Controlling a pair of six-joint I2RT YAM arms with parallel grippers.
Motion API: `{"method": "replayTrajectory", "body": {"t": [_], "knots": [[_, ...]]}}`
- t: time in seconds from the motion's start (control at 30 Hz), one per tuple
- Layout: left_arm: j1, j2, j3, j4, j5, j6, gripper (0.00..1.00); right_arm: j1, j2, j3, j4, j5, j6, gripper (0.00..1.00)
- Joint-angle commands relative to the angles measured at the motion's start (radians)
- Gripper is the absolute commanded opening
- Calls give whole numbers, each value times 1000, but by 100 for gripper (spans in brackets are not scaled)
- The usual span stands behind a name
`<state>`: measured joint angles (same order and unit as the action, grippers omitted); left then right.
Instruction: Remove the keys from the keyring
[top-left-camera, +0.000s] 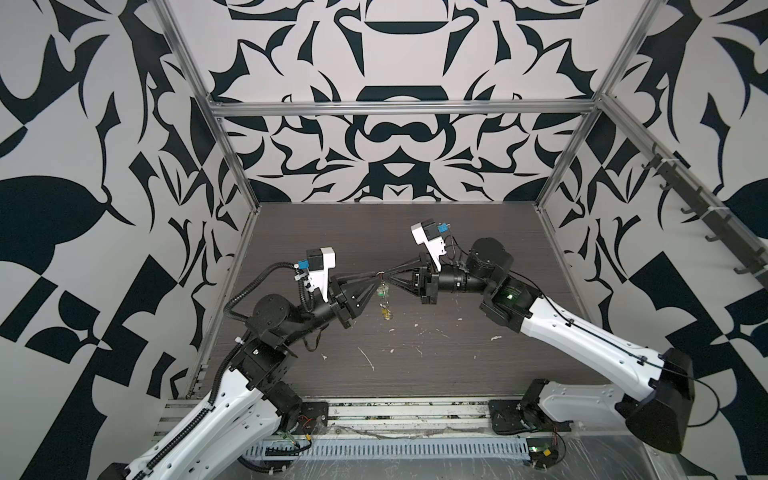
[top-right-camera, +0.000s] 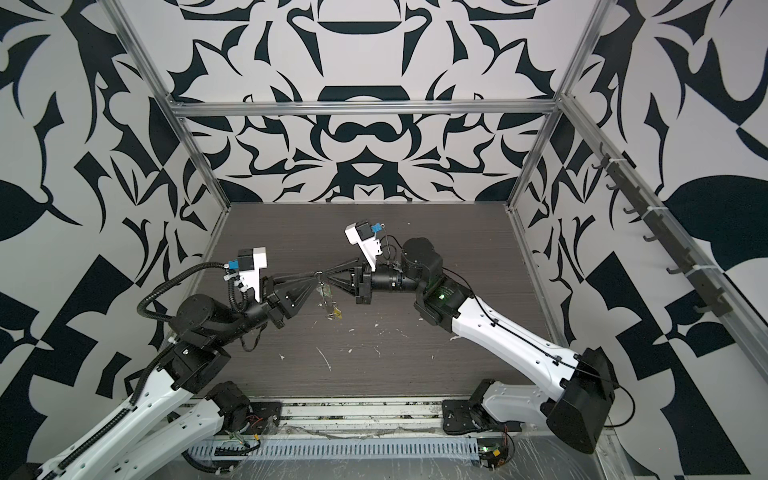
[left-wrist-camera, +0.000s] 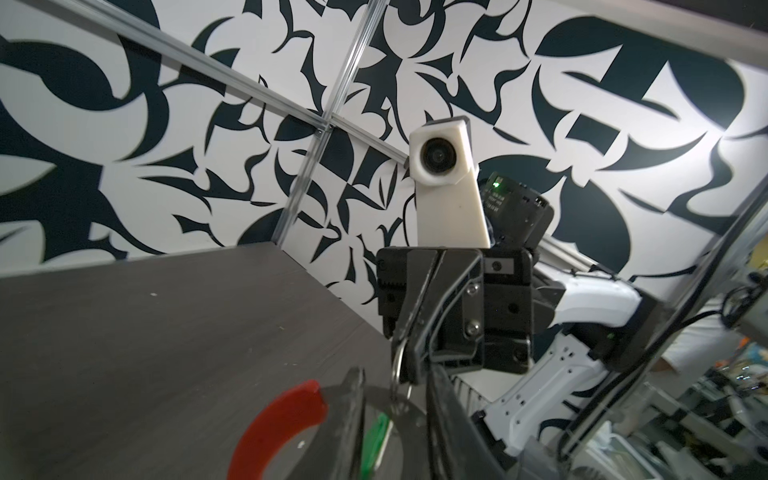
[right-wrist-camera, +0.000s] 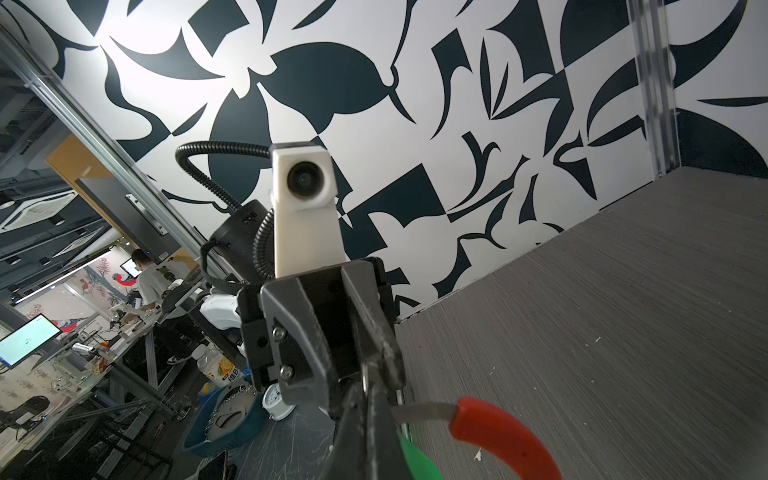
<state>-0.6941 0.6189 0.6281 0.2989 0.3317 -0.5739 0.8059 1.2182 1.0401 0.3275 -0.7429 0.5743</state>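
**Keyring (left-wrist-camera: 282, 415), a large thin grey metal hoop with a red sleeve, hangs from a single pinch**

The right gripper (left-wrist-camera: 409, 365) has its black fingers pressed together on a small silver ring (left-wrist-camera: 395, 365) strung on the hoop. The keyring therefore hangs just under those fingertips, clear of the table. The left gripper (right-wrist-camera: 365, 384) faces it tip to tip, with its fingers (right-wrist-camera: 374, 330) a narrow way apart. They seem to clamp nothing, though the tips crowd too closely to be sure.

Between and just below the left fingers dangles the green-headed key (left-wrist-camera: 376, 440), a small plastic piece with a silvery metal part. The yellow-headed key (top-left-camera: 387, 314) hangs lower. Well beneath both lies the dark wood-grain table (top-left-camera: 415, 249).

- **Slipping grip:** The whole load rests on one grip over thin round wire. A tug from the left side could roll or twist that wire between the pads, and the keyring would fall.
- **Wrong catch:** The left fingers have little room, so closing them may catch the hoop or the opposing fingertip instead of a key.
- **Swinging keys:** The keys hang free, so a quick move could swing them out of reach.
- **Snagging:** A pull along the hoop could snag at the red sleeve.
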Motion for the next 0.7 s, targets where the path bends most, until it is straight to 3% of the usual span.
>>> {"method": "replayTrajectory", "body": {"t": [0.0,0.33,0.5,0.67], "knots": [[-2,-33,5,-26,-13,24,35,4,-34,31,42,5,-16,0],[-2,38,38,-8,79,11,39,4,-32,43,31,2,-27,0],[-2,47,40,-1,74,9,28,4,-36,43,30,-2,-25,0],[-2,40,43,0,69,8,28,4,-48,36,22,3,-28,0]]}}
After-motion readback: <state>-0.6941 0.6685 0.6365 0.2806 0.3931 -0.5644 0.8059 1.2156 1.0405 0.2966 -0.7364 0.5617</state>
